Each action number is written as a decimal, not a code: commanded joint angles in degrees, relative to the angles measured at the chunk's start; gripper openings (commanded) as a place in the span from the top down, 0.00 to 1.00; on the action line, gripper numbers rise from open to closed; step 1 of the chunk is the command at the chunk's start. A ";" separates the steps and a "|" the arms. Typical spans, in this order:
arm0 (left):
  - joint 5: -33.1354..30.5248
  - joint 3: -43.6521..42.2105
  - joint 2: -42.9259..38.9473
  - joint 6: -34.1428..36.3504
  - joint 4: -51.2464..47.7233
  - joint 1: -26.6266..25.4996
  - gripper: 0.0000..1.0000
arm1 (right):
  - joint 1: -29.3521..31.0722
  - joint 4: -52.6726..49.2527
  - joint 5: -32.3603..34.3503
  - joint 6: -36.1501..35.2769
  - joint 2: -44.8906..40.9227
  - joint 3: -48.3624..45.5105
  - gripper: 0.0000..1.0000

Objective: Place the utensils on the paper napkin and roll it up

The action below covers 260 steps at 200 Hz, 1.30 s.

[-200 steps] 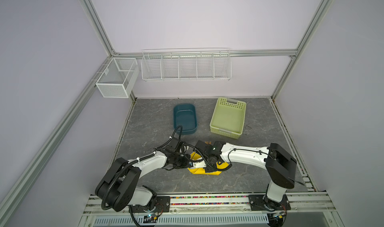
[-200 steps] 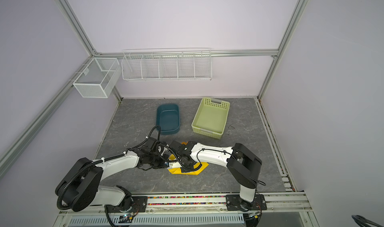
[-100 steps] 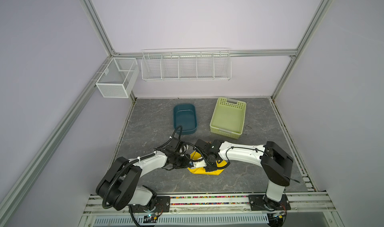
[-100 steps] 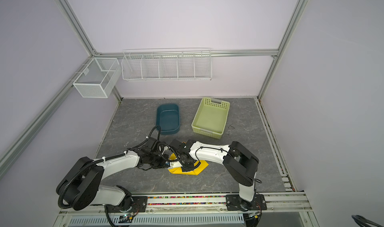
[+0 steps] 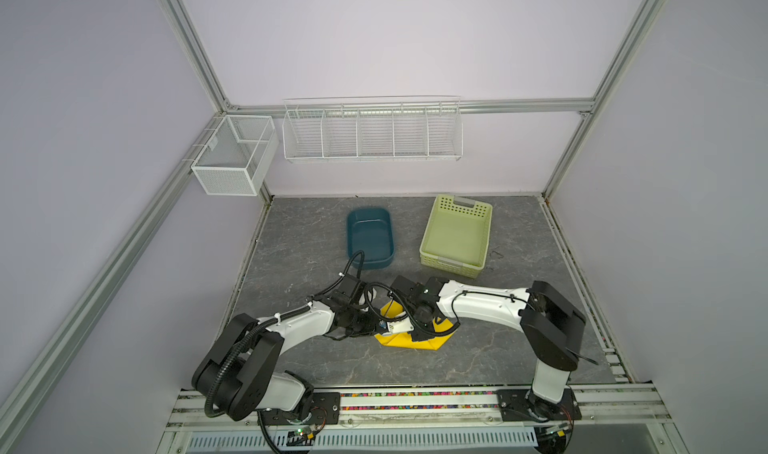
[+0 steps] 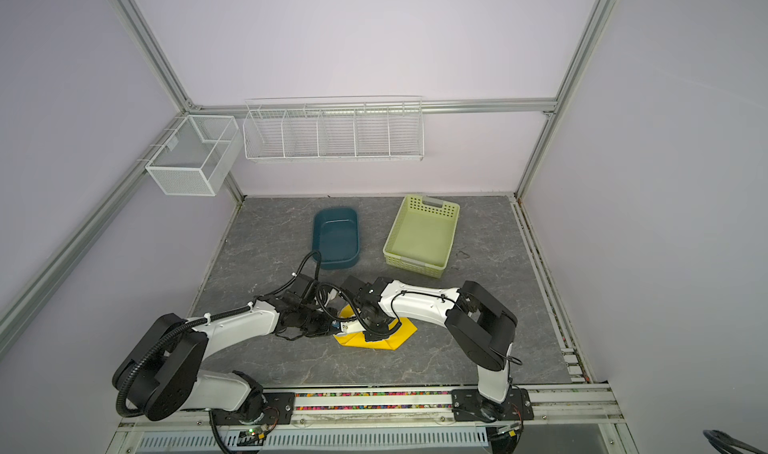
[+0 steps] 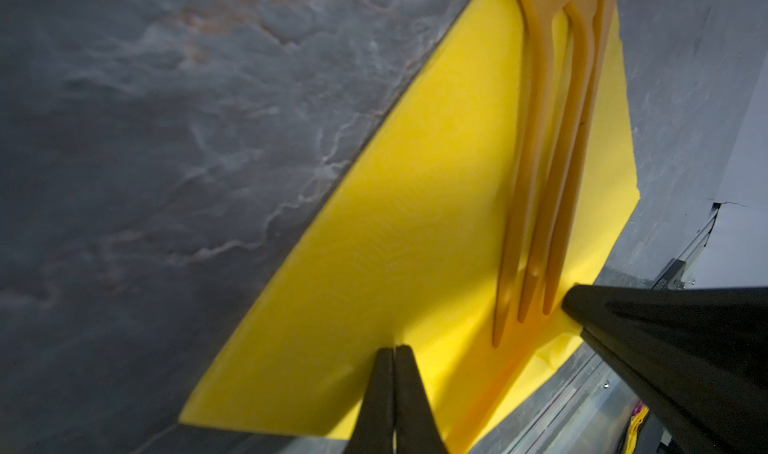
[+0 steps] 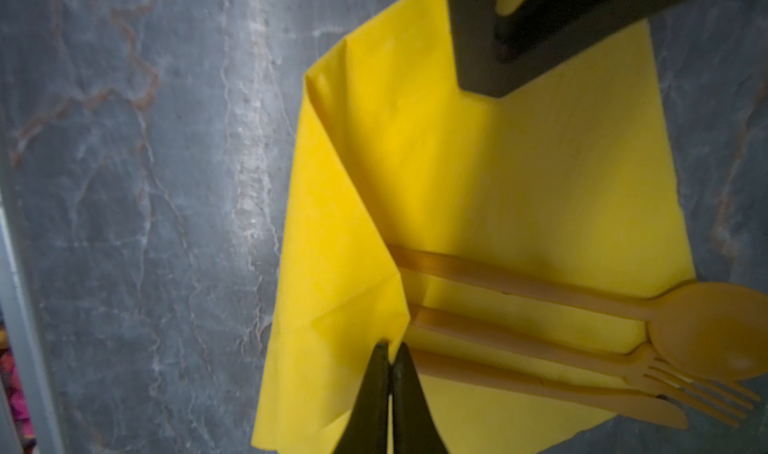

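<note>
Here both arms bend inward, wrists meeting at lower centre in both top views over the paper napkin [image 5: 397, 340], well clear of the teal tub [image 5: 370, 238] and green basket [image 5: 455, 233] behind. The left gripper [image 7: 392, 350] is closed, tips against the paper. The right gripper [image 8: 390, 353] pinches a flap folded over the handles. The spoon [image 8: 706, 331], fork [image 8: 540, 348] and knife [image 8: 540, 385] lie parallel, heads past the napkin's edge.

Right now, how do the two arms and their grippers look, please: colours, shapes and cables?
Both arms have smooth white link shells and bulky black joint housings: left arm, right arm. A ribbed black hose runs along the left arm, and thin black cables loop near the wrists. The left gripper and right gripper have matte black fingers tapering to narrow tips.
</note>
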 commanded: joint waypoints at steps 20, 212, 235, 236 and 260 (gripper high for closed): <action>-0.91 1.01 -2.69 0.25 -2.52 -0.36 1.00 | -0.55 1.21 -3.72 -0.20 -1.49 0.03 0.93; 0.77 -5.61 -14.94 -10.30 0.19 -0.28 1.00 | -0.84 2.03 -0.54 -0.97 -0.13 0.75 0.93; 5.49 -10.28 -15.62 -15.19 7.89 -0.28 1.00 | -0.82 2.35 -0.91 -0.80 -0.02 0.72 0.93; 5.66 -10.48 -15.67 -15.39 8.17 -0.28 1.00 | -0.83 2.39 -0.95 -0.81 0.02 0.72 0.93; 8.55 -13.64 -16.64 -19.16 14.08 -0.28 1.00 | -0.84 2.62 -1.16 -0.59 0.33 0.47 0.93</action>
